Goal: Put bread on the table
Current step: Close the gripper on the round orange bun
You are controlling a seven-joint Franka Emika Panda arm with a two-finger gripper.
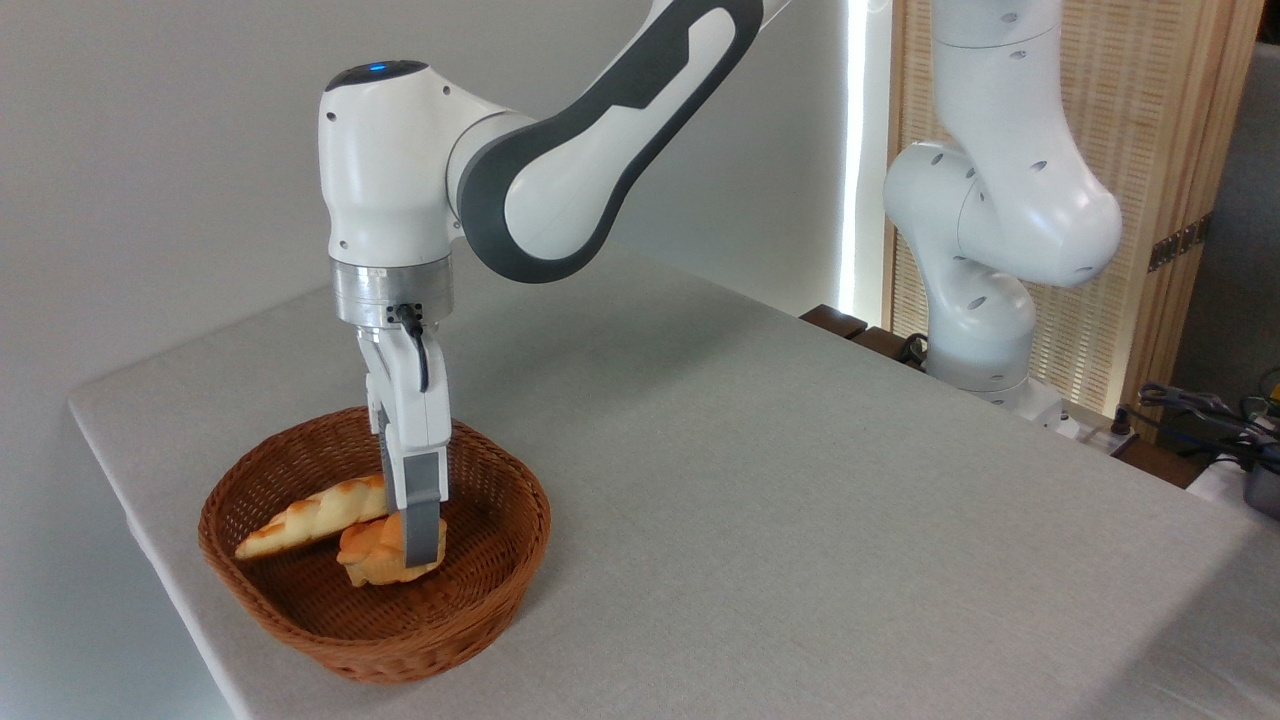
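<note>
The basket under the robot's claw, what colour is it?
Reddish-brown woven wicker basket, seen in the fixed camera view.

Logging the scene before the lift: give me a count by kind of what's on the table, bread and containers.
Round golden bun, between the claw's fingers: 1
Long braided loaf: 1
Wicker basket, on the grey table, holding both breads: 1
Total: 3
</note>
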